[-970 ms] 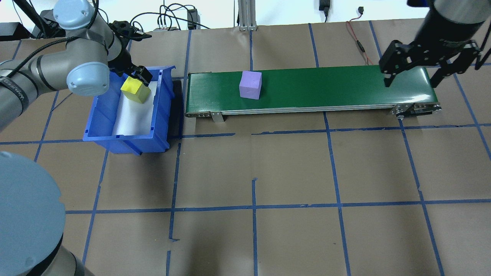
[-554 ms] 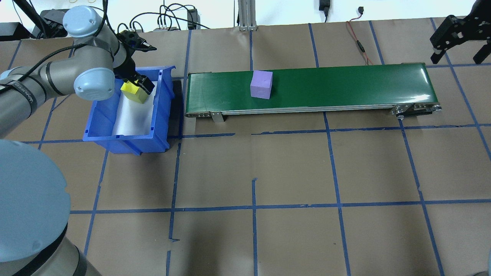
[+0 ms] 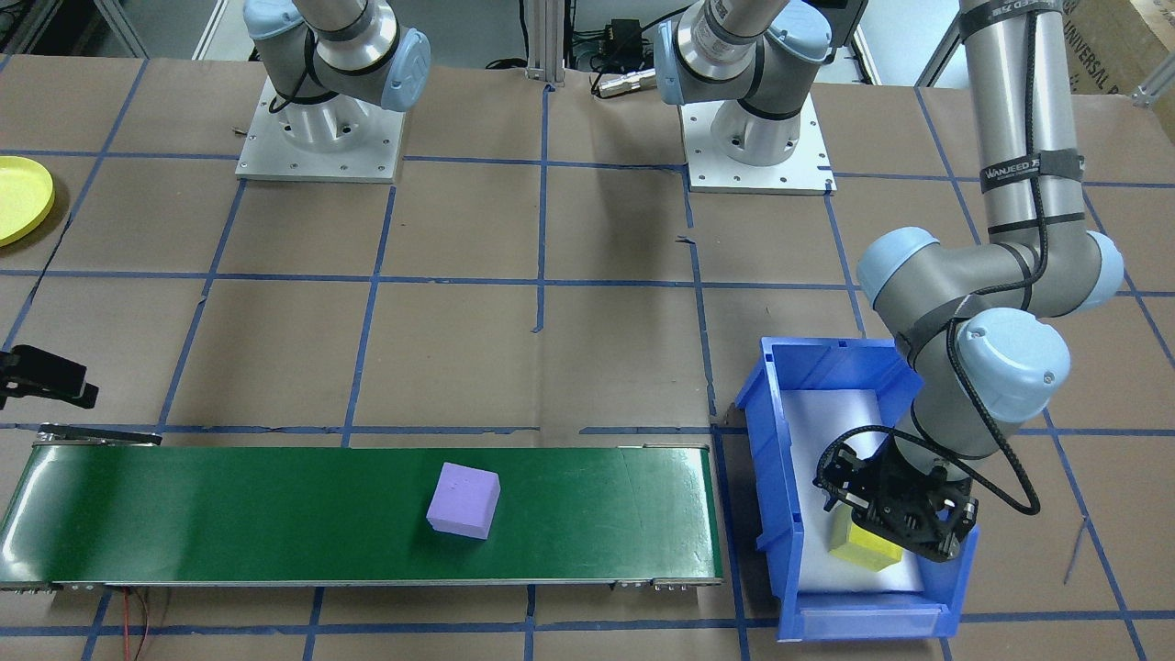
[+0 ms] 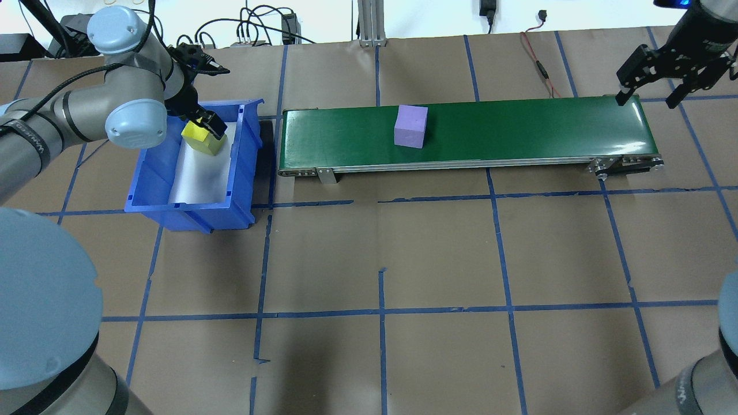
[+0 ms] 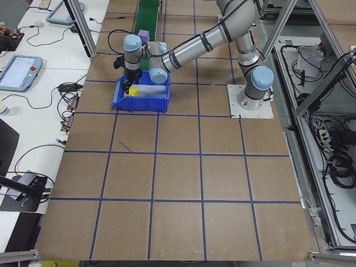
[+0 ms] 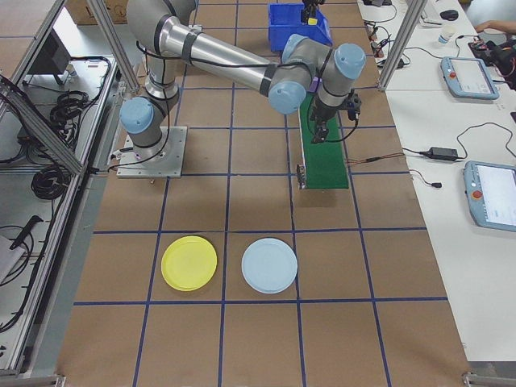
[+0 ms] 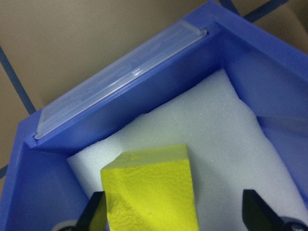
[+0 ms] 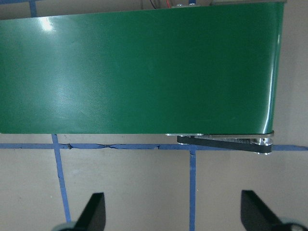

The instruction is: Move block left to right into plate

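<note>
purple block is carried further right on green belt | right tool is repositioned, apart, at belt's right end | left tool is spread around yellow block in blue bin | yellow plate sits well apart

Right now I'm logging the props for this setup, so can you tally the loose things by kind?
Blocks: 2, the yellow block and the purple block
Plates: 2, the yellow plate and the light blue plate
Bins: 1, the blue bin
Total: 5
</note>
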You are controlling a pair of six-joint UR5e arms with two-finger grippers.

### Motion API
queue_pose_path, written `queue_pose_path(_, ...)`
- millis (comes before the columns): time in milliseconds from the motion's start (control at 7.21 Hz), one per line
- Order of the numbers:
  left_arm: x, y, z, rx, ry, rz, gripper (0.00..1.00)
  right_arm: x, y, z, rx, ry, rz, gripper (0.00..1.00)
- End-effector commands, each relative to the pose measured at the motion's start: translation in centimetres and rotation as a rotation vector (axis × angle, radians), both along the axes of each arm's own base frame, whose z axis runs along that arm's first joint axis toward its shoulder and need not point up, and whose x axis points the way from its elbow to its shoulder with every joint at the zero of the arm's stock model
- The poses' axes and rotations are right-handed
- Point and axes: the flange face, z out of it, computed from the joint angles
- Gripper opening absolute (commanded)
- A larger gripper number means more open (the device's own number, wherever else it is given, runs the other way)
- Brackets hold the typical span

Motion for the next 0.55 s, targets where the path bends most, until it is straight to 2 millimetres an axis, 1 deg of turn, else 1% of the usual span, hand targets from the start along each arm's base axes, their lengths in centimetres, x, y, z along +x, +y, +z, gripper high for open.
queue_pose_path(0,0.1,-0.1,-0.2,0.001,0.001,0.001,1.0,0.3,-1.6,-3.9,-0.075,-0.063,-0.015,1.0)
queue_pose_path(139,0.1,-0.1,-0.3,0.003,0.0,-0.001,1.0,0.7,-2.5,-5.8,-0.091,-0.142,-0.021,1.0)
queue_pose_path(416,0.2,-0.2,-0.4,0.002,-0.001,0.001,1.0,1.4,-3.2,-7.2,-0.118,-0.227,-0.029,1.0)
